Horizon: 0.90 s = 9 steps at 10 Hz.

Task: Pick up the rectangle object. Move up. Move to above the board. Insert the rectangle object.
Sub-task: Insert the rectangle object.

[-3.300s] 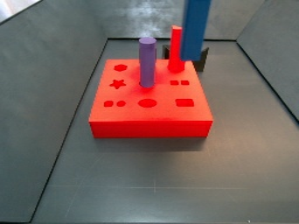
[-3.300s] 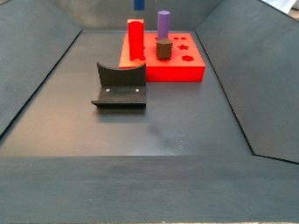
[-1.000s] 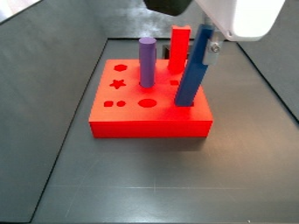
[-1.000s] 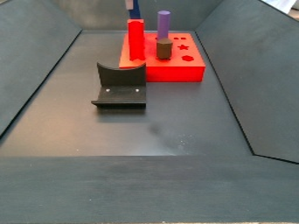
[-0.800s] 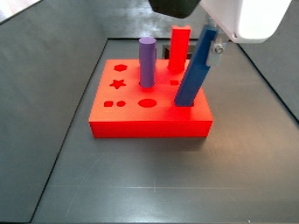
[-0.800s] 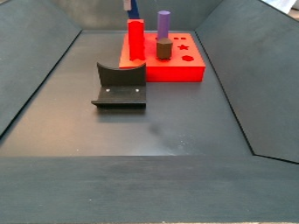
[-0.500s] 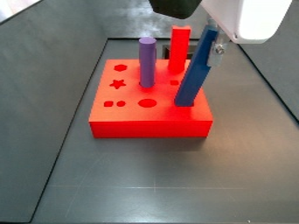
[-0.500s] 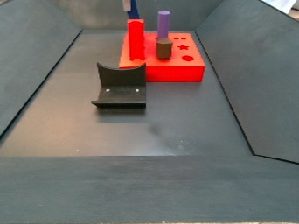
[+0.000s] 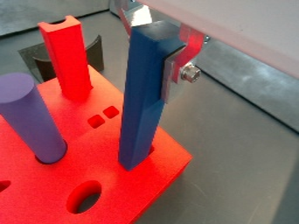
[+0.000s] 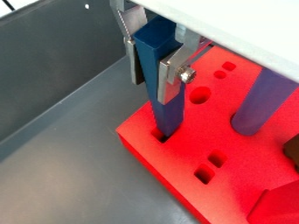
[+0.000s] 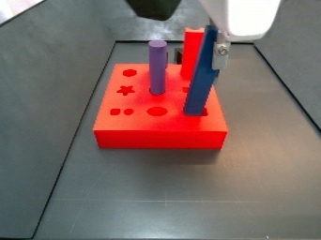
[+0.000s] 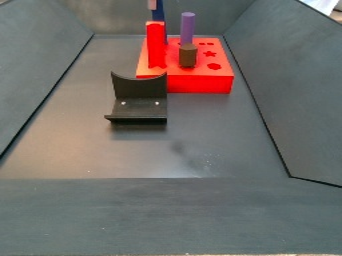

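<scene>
The fixture (image 12: 135,97) stands nearest in a side view, on the dark floor, close to the board (image 12: 203,74) behind it.

On the board (image 11: 150,131), the rectangle object (image 11: 201,80) stands close to upright, leaning slightly, with its lower end at the rim of a hole near the board's edge; in both wrist views the blue bar (image 9: 145,96) meets the red top (image 9: 163,171) at its foot. The gripper (image 10: 156,48) reaches down from above and clasps the upper part of the bar (image 10: 162,83): silver fingers (image 9: 177,61) lie flat against its opposite faces, one plate on each side. In a side view the arm's white wrist housing (image 11: 249,15) sits directly over the bar's top, the gripper (image 11: 215,47) pointing straight down.

Beside the bar stands the purple cylinder (image 11: 158,66), seated in a round hole. Farther back rises the red post (image 11: 193,52), at the board's far edge. Star, round and rectangular holes show open on the board's top.
</scene>
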Motion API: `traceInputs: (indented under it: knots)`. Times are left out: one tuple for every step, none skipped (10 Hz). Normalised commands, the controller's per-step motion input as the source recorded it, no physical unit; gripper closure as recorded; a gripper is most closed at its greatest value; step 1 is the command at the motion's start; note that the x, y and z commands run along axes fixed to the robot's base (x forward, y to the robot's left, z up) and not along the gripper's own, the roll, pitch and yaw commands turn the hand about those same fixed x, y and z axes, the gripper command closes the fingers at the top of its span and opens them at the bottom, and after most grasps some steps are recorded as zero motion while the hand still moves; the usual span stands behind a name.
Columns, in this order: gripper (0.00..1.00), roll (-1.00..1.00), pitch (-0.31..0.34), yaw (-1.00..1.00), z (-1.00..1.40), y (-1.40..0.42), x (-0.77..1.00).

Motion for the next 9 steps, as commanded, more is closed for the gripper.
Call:
traceInputs:
  knots:
    - [1.0,0.06,-0.497,-0.05,-0.23,-0.13,-0.14]
    - [1.0,0.09,-0.386,-0.13,-0.21,-0.21,0.0]
    - [1.0,0.11,-0.26,-0.2,-0.18,-0.19,0.08]
    - [1.0,0.11,-0.143,-0.19,-0.14,-0.11,0.22]
    - [1.0,0.01,-0.087,-0.22,0.0,-0.01,0.28]
    - [1.0,0.0,-0.091,-0.17,0.09,0.0,0.23]
    - [1.0,0.0,-0.074,-0.12,0.17,0.0,0.15]
    - [1.0,-0.04,-0.1,-0.08,0.21,0.0,0.05]
    - [1.0,-0.07,-0.294,0.0,-0.03,0.02,0.0]
